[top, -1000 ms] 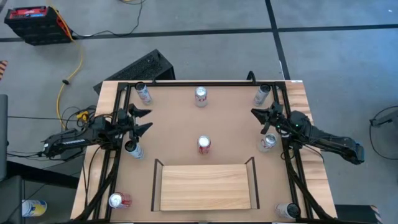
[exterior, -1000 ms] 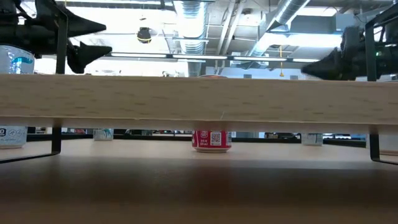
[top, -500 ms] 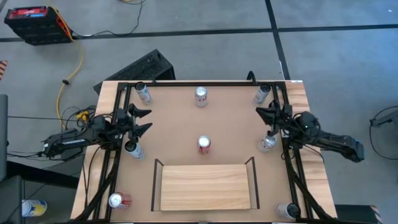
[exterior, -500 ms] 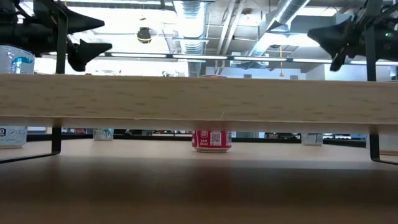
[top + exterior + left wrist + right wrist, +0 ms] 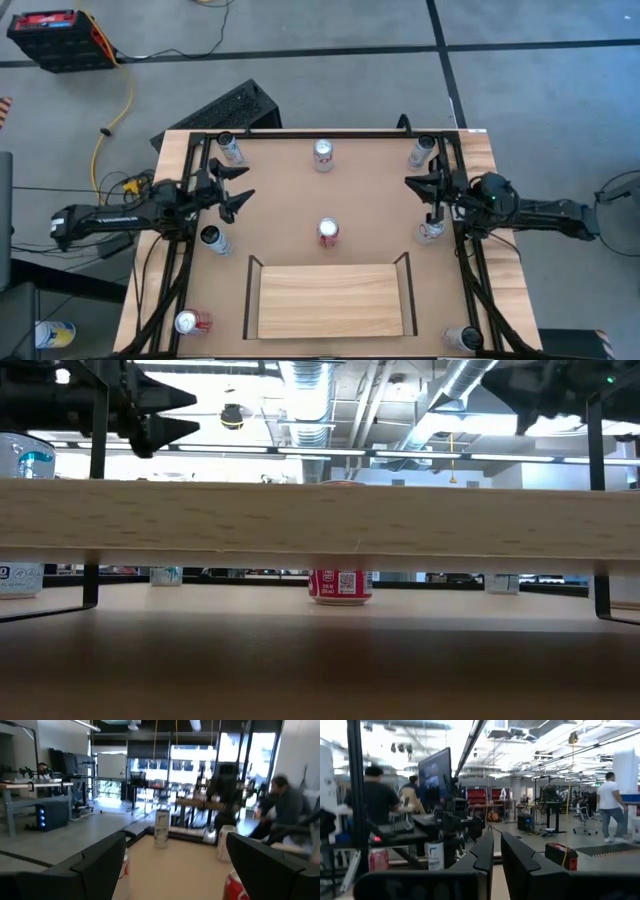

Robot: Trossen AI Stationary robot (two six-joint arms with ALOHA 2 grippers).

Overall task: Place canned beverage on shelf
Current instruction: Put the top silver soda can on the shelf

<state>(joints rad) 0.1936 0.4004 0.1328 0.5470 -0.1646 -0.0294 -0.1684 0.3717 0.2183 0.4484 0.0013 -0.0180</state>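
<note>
The shelf [image 5: 330, 300], a pale wood board with black end rails, stands at the table's near middle; its front edge [image 5: 320, 520] spans the low view. A red can [image 5: 328, 232] [image 5: 340, 584] stands upright on the table just beyond it. More cans stand at the far edge [image 5: 323, 153] and along both sides [image 5: 213, 238] [image 5: 431, 230]. My left gripper [image 5: 240, 184] [image 5: 170, 870] hovers open at the left side, above the table. My right gripper [image 5: 415, 184] [image 5: 497, 851] hovers nearly shut at the right side. Neither holds anything.
A black frame [image 5: 190, 200] runs around the brown tabletop. One can [image 5: 190, 322] stands at the near left corner and another [image 5: 462, 339] stands at the near right. People move in the room beyond the table.
Both grippers have risen above the table, the right one more than the left, and each has rolled about its own pointing line. The left stays open and the right stays nearly shut. No can has moved.
</note>
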